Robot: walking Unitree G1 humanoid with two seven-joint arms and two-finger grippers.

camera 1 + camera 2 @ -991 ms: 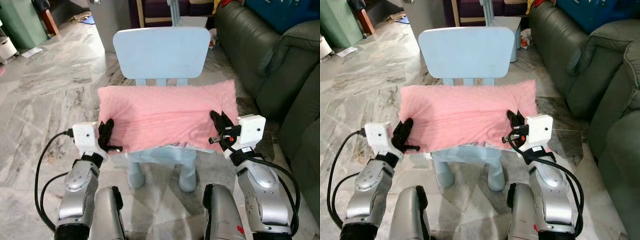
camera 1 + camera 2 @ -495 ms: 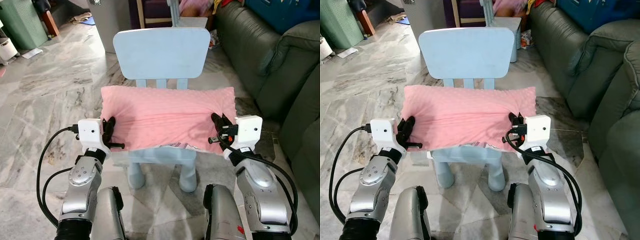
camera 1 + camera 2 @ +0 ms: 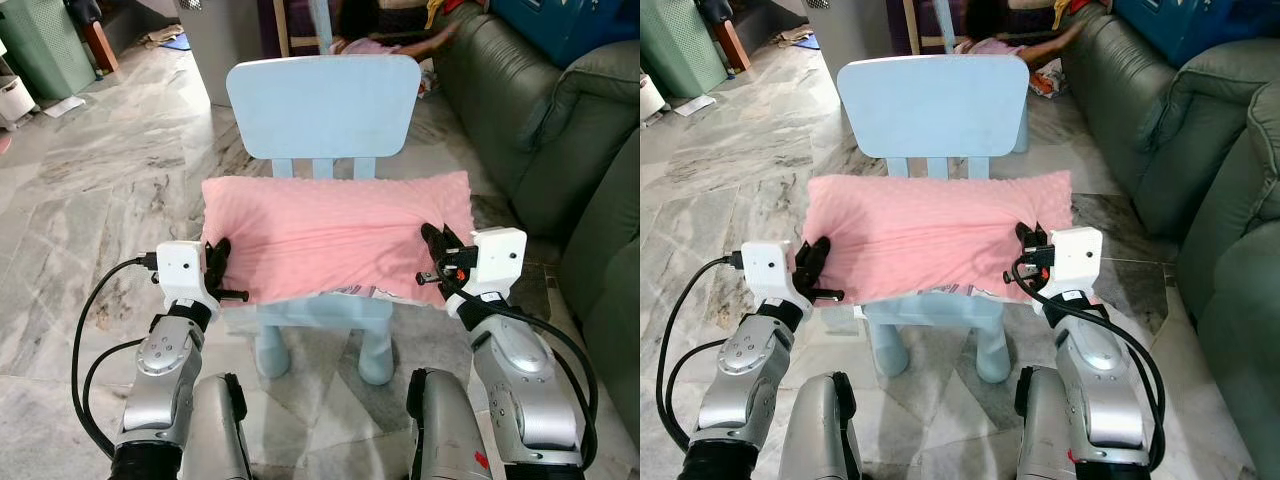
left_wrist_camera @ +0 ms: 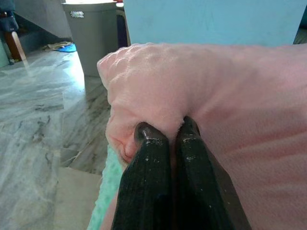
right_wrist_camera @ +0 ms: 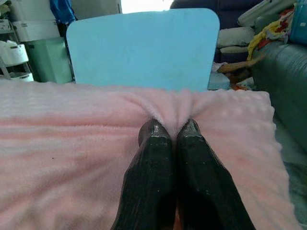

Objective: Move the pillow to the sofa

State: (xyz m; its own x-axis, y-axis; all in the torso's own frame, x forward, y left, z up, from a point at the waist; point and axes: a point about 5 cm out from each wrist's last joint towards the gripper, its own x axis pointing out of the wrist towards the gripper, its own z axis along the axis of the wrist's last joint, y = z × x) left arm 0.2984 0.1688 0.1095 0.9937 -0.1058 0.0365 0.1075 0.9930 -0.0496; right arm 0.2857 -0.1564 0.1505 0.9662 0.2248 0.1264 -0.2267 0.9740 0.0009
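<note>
Pillow [image 3: 335, 235]: pink, rectangular, with a dotted plush texture; it is held up lengthwise by both grippers above the seat of the chair [image 3: 320, 105], both ends overhanging the seat edges; fabric is creased toward the two grip points, and a patterned light underside shows along the near edge. Left gripper [image 3: 217, 262]: at the pillow's left end, near corner; fingers [image 4: 148, 177] pressed together with a fold of pink fabric pinched between the tips. Right gripper [image 3: 436, 245]: at the pillow's right end, near corner; fingers [image 5: 156, 167] closed on a puckered ridge of fabric. Chair: pale blue, with a plain backrest upright behind the pillow; it stands on the marble floor [image 3: 90, 200]. Sofa [image 3: 560, 130]: dark green, to the robot's right, apart from the chair; a person's arm [image 3: 1045, 45] shows beyond the backrest.
</note>
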